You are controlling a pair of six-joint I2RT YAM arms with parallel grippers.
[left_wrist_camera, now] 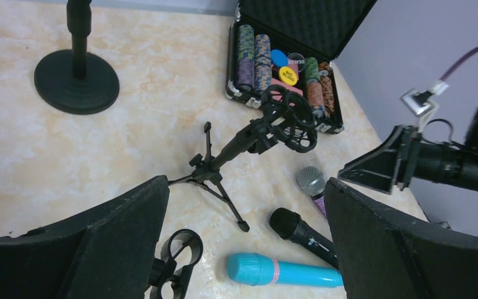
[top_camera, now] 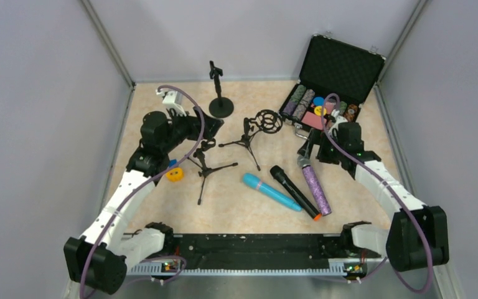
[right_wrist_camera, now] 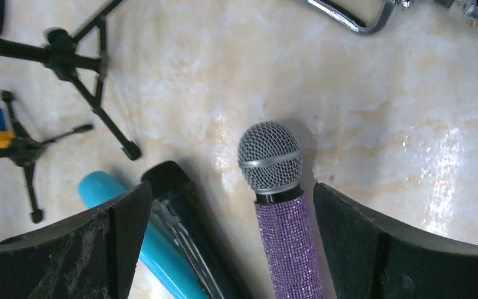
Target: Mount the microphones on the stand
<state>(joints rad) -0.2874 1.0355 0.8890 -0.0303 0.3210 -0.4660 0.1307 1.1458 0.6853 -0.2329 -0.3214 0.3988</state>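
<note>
Three microphones lie side by side on the table: light blue (top_camera: 271, 191), black with an orange end (top_camera: 294, 192), and glittery purple (top_camera: 314, 185) with a silver mesh head. My right gripper (top_camera: 307, 148) hovers open over the purple microphone's head end. In the right wrist view the purple microphone (right_wrist_camera: 280, 205) lies between the fingers, near the right one, and the black microphone (right_wrist_camera: 180, 212) runs under the left one. My left gripper (top_camera: 206, 128) stands open above the tripod stand with a clip (top_camera: 206, 163). A tripod stand with a ring mount (top_camera: 252, 134) and a round-base stand (top_camera: 220, 103) are upright.
An open case of poker chips (top_camera: 330, 93) sits at the back right, its handle (right_wrist_camera: 355, 18) close to my right gripper. A small yellow and blue toy (top_camera: 174, 173) lies by the left arm. Grey walls enclose the table on three sides.
</note>
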